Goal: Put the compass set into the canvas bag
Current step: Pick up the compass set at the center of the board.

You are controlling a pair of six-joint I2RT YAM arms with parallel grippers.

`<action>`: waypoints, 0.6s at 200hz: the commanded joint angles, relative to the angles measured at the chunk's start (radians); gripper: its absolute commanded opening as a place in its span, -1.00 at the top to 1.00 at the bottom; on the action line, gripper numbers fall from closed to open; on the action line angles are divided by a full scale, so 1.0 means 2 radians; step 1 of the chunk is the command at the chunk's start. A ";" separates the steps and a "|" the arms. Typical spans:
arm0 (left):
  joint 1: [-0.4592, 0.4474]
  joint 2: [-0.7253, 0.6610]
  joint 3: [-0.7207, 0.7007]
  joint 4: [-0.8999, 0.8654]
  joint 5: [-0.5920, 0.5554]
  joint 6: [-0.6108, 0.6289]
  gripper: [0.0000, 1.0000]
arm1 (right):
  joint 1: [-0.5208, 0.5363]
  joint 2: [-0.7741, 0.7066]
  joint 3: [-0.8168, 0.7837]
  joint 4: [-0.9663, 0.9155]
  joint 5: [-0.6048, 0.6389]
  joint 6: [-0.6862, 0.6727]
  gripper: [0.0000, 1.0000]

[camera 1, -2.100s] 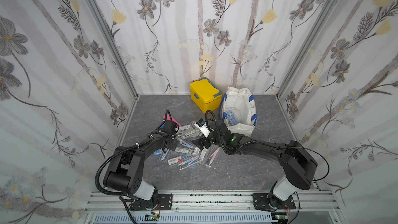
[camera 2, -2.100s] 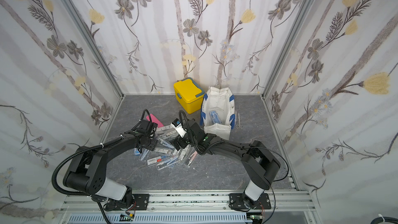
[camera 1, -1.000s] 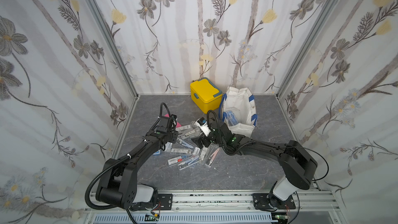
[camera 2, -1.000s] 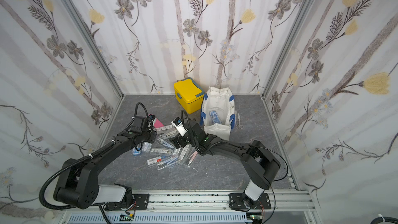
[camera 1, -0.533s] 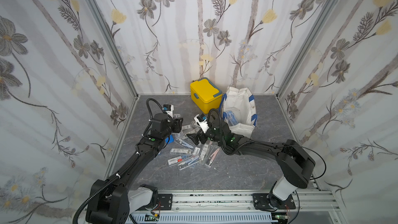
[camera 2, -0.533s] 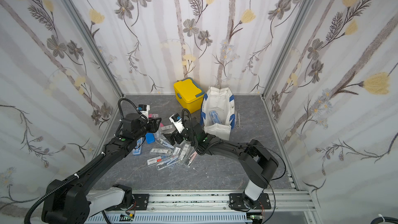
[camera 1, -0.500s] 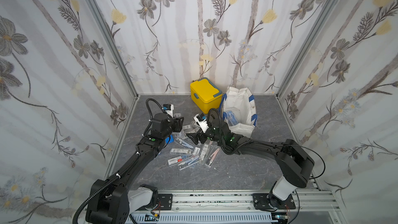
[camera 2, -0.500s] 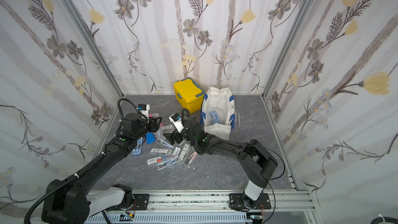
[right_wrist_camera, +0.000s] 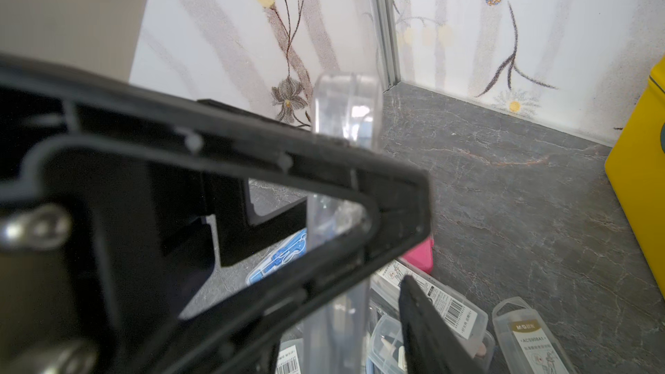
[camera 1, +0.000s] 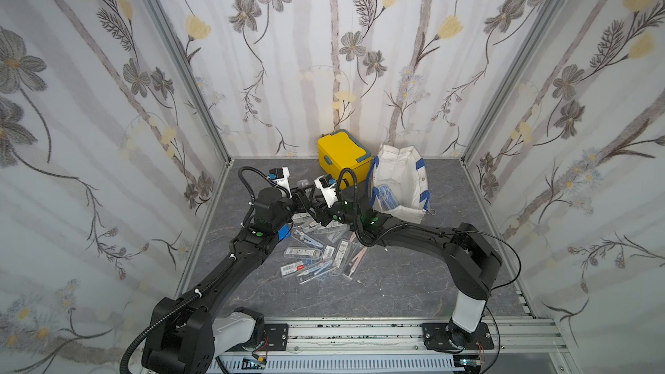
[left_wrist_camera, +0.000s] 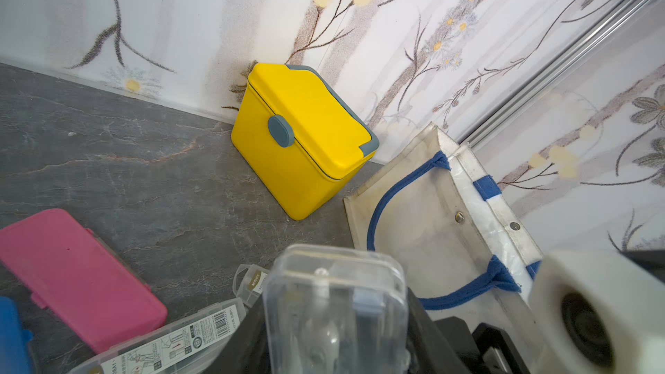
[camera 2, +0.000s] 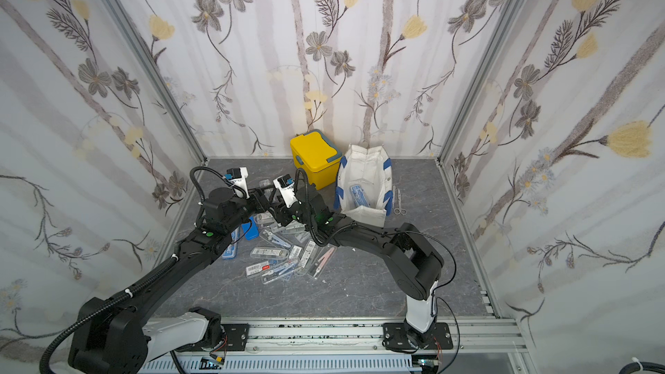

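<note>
In both top views both arms reach low and long over the grey marbled table [camera 1: 396, 289]. The left gripper [camera 1: 303, 197] and right gripper [camera 1: 318, 210] meet nose to nose just left of the floppy canvas bag [camera 1: 405, 170].

Left wrist: the left claw clamps one clear hard-plastic compass case [left_wrist_camera: 334, 311], held up off the table (also one glossy yellow box [left_wrist_camera: 306, 138], one pink case [left_wrist_camera: 72, 271]).

Right wrist: its fingers flank that case; squeezing or not, can't tell.

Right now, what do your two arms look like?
The left arm and right arm are matte black jointed links on white base segments, with black corrugated cables, small green lights and white wrist cameras.
</note>
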 commanded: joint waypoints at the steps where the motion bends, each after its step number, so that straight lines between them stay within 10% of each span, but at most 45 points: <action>1: 0.000 0.002 0.005 0.028 -0.002 -0.015 0.06 | 0.001 0.001 0.007 0.004 0.019 0.014 0.08; 120: -0.001 0.002 0.005 0.035 0.004 -0.010 -0.05 | 0.000 -0.005 -0.007 0.033 -0.026 0.002 0.75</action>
